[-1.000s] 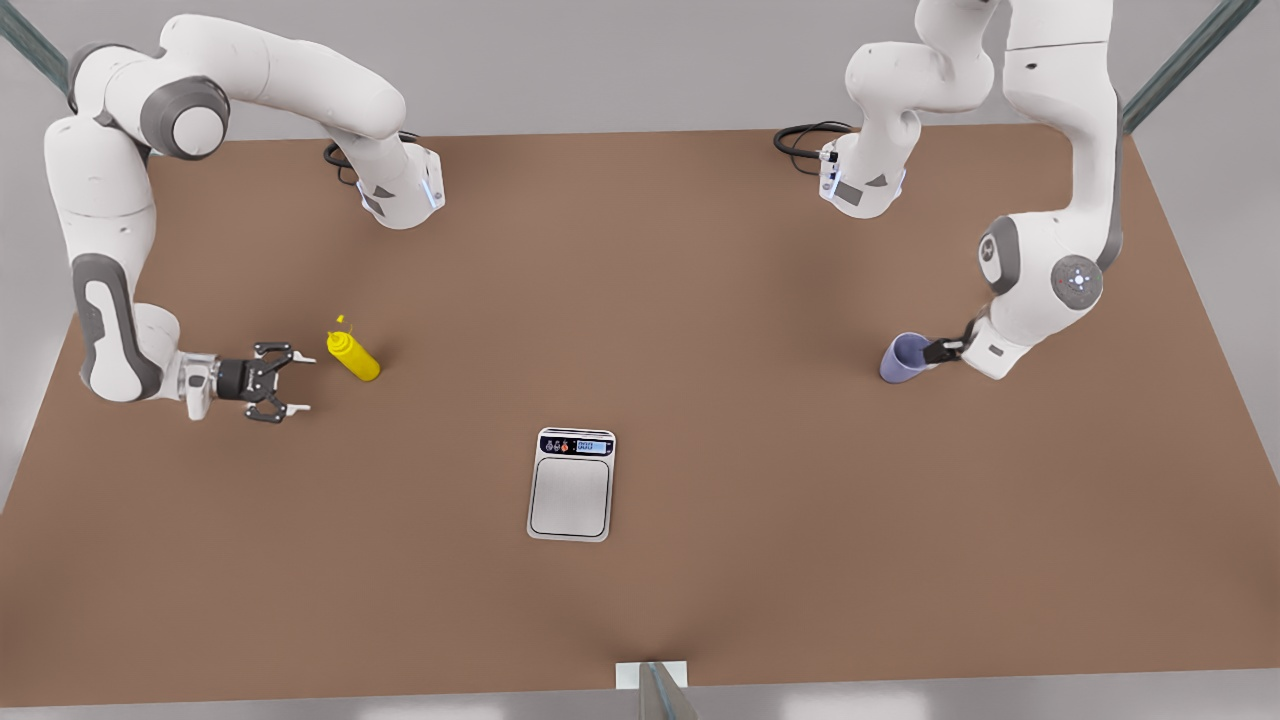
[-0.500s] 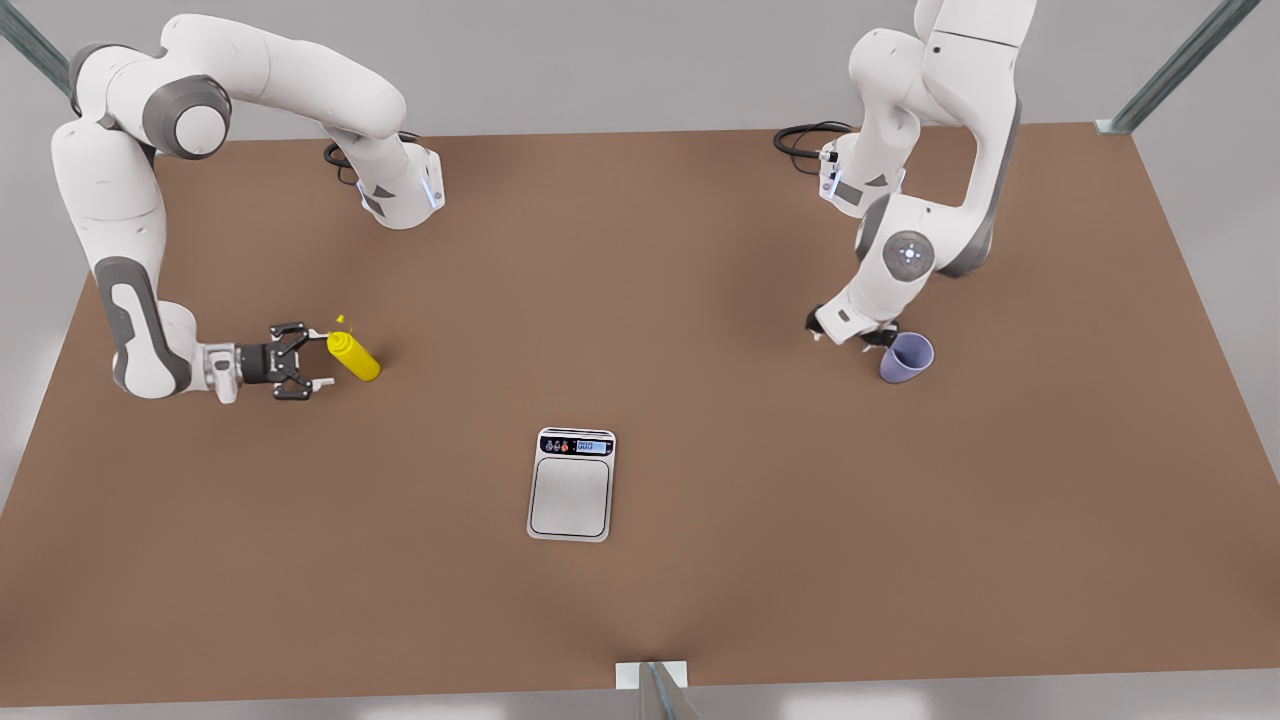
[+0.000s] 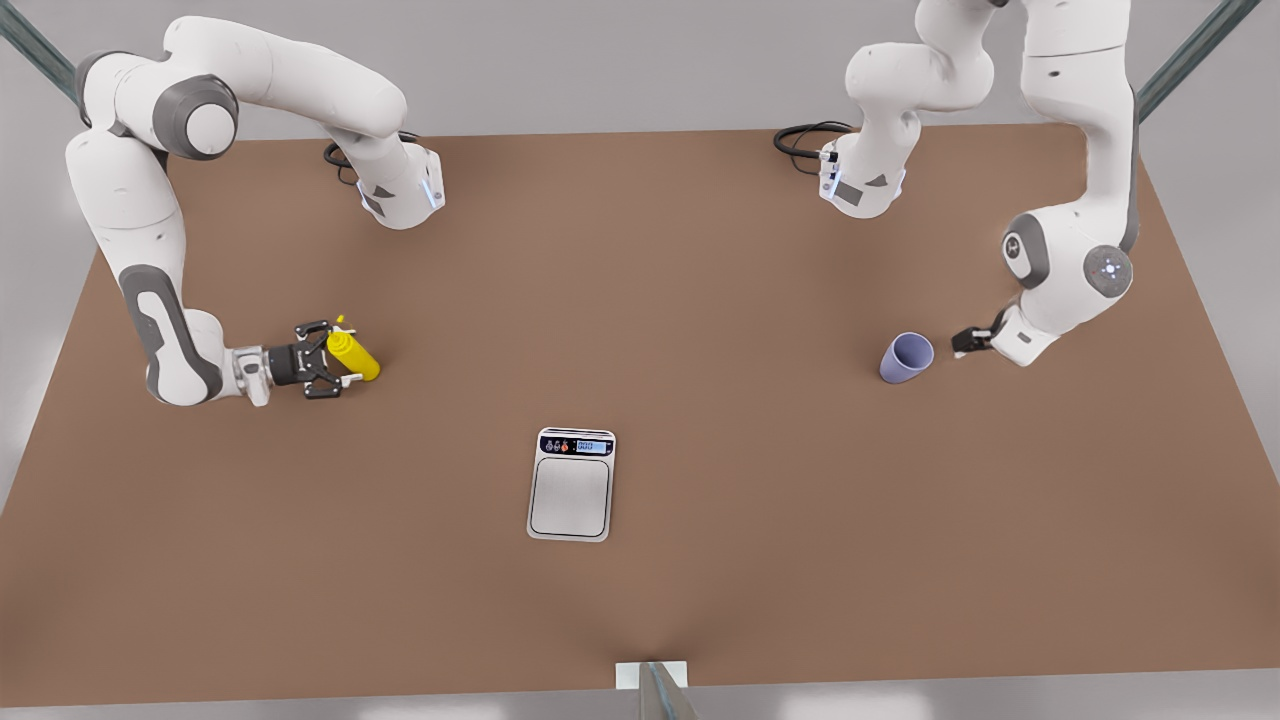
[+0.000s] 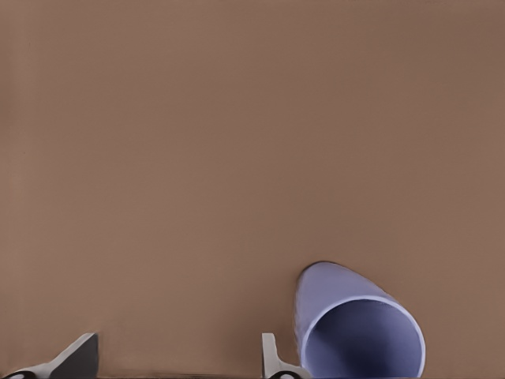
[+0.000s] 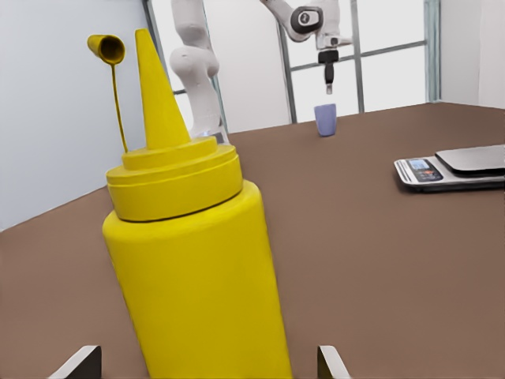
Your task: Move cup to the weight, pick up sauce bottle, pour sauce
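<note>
My left gripper (image 3: pixel 962 341) hangs spread just beside the cup (image 3: pixel 906 357), nothing gripped; my right gripper (image 3: pixel 335 362) straddles the sauce bottle (image 3: pixel 353 356), unclamped. Next, I'd centre left, then close.

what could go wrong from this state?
1. The left gripper hangs open beside the cup, not around it; coming down from here, a finger might clip the rim and tip it.
2. The open right gripper straddles the sauce bottle; an off-centre close could topple it.
3. The cup is far from the weight, so pouring early would miss.
</note>
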{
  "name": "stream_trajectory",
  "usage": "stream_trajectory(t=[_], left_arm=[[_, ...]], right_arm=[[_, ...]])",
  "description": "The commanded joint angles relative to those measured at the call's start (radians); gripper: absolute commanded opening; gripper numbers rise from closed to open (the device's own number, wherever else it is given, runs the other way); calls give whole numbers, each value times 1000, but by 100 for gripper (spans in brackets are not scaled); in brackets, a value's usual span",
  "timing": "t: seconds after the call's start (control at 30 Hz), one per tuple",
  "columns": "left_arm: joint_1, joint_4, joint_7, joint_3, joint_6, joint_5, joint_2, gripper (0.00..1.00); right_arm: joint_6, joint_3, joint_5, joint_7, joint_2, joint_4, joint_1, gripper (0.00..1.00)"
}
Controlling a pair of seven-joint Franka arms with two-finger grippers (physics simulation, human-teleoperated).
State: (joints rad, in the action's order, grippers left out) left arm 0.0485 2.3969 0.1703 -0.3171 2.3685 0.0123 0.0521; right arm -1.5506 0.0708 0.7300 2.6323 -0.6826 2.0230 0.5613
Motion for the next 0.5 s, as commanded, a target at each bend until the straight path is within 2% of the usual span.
stream_trajectory(t=[0.0,0.2,0.23,0.3,0.37,0.47], left_arm=[[24,2,2,-5,0,0,0,100],[42,88,-3,-11,89,0,-8,100],[44,93,-3,-11,98,0,-5,100],[44,93,-5,-11,100,0,5,100],[44,94,-5,-11,100,0,3,100],[62,94,-5,-10,100,2,-9,100]], right_arm=[[0,3,2,0,0,0,0,100],[-3,11,3,-3,-2,2,-12,100],[-3,9,3,-3,-2,2,-12,93],[-3,9,3,-3,-2,2,-12,86],[-3,11,3,-3,-2,2,-12,75],[-3,11,3,-3,-3,2,-12,69]])
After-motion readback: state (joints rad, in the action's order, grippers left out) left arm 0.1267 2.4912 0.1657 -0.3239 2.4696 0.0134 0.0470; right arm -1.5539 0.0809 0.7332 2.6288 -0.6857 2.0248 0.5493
